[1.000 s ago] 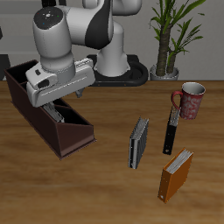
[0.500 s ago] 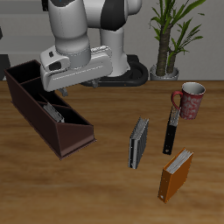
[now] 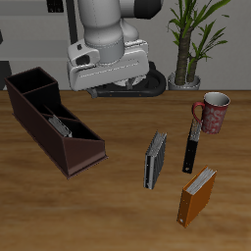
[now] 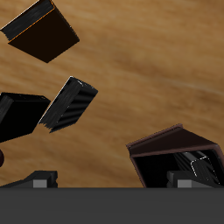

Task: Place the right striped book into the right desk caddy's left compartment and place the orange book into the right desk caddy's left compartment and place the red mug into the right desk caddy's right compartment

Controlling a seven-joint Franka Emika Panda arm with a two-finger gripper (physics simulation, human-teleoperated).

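Caddy: long dark maroon-brown open-topped desk caddy point(image 3: 51, 123) near bench point(image 3: 108, 211) back; light grey-and-white striped book point(image 3: 60, 125) lies in its long low sloped section point(image 3: 69, 135). Claw high above bench, fingers unseen: cannot tell opening, nothing visibly held. Plain orange book point(image 3: 197, 195) upright near front edge. Speckled dark red mug point(image 3: 212, 112) beside thin black book point(image 3: 192, 147). Risk: orange book tips if approach clips it.

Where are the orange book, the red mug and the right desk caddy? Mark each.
orange book point(image 3: 197, 195): exterior view, front cover.
red mug point(image 3: 214, 115): exterior view, outer wall.
right desk caddy point(image 3: 82, 155): exterior view, low sloped end wall.
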